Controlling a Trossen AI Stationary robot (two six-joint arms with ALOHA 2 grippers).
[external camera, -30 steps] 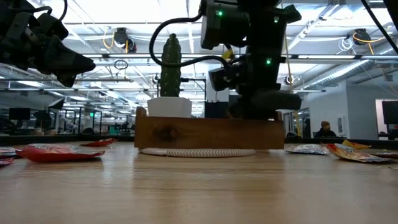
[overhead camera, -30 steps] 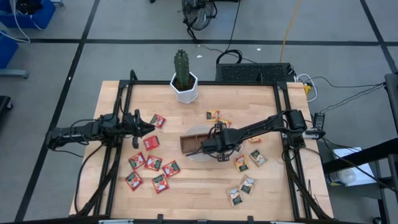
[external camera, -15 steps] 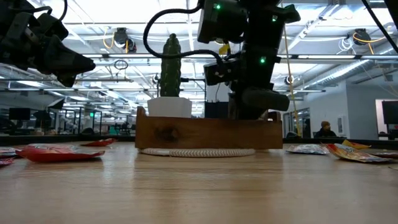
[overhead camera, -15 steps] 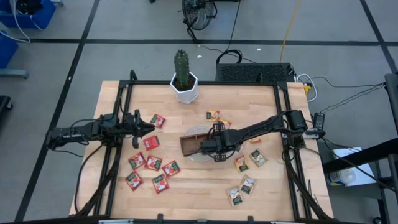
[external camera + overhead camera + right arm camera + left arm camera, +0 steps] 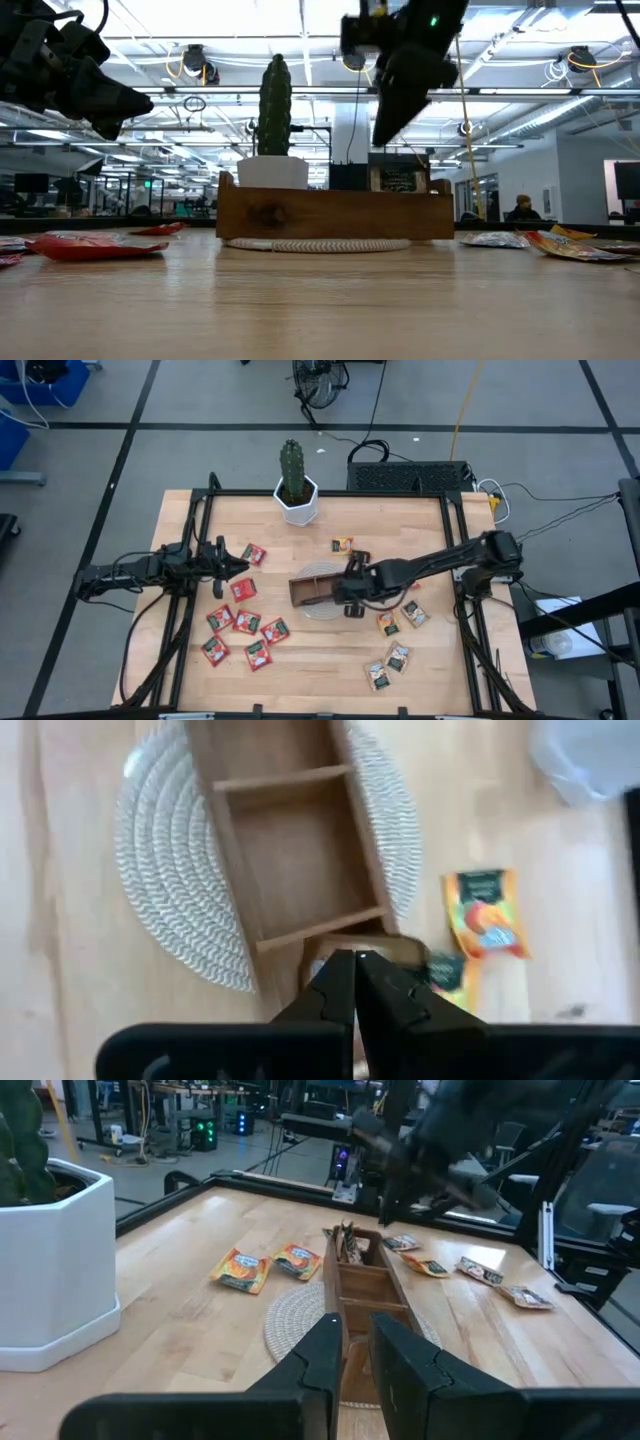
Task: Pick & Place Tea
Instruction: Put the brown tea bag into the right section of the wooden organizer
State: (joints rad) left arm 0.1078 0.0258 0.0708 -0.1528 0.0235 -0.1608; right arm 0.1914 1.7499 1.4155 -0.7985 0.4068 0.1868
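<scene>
Brown wood: the compartment tray (image 5: 318, 589) sits on a round woven mat (image 5: 170, 900) mid-tabletop (image 5: 330, 660). The right tool (image 5: 351, 586), fingers pressed together and holding nothing, hangs above the tray's right end, where one compartment seems to hold sachets (image 5: 347, 1243). Red sachets (image 5: 246, 622) lie left of the tray, orange ones (image 5: 388, 623) to its right. The left tool (image 5: 238, 564) waits left of the tray, nearly closed, seemingly empty.

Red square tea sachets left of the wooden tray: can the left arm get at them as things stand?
Probably yes. The left gripper hovers beside the red square tea sachets, nothing between; the right gripper is away over the wooden tray.
</scene>
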